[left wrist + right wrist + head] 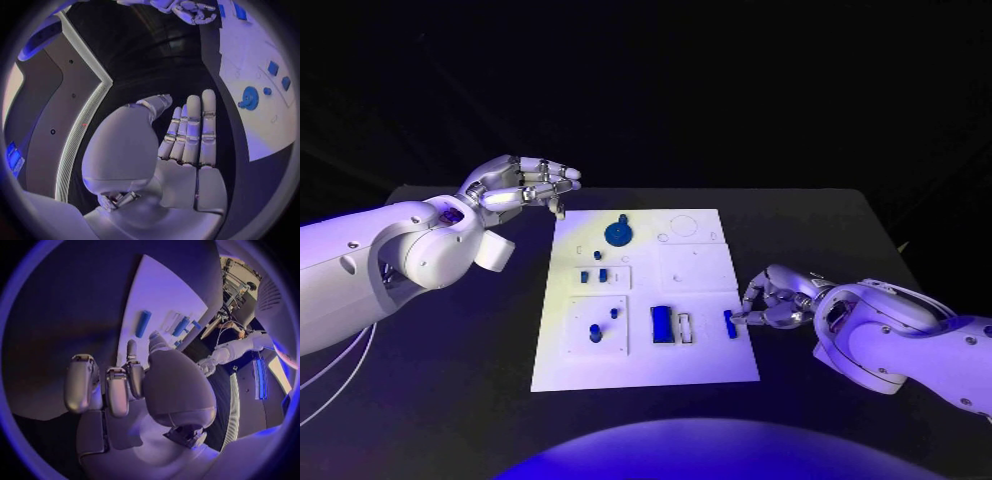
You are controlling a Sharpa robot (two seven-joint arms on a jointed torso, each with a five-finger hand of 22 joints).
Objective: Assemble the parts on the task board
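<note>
Where blue parts [661, 324] lie, white flat task board [704, 370]

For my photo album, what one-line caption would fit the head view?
Two robot hands flank a white task board: the left hand hovers at its far corner, the right hand reaches for a small blue part.

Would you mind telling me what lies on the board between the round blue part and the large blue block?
In the head view, between the round blue part and the large blue block, a few small blue pieces sit on the white board.
</note>
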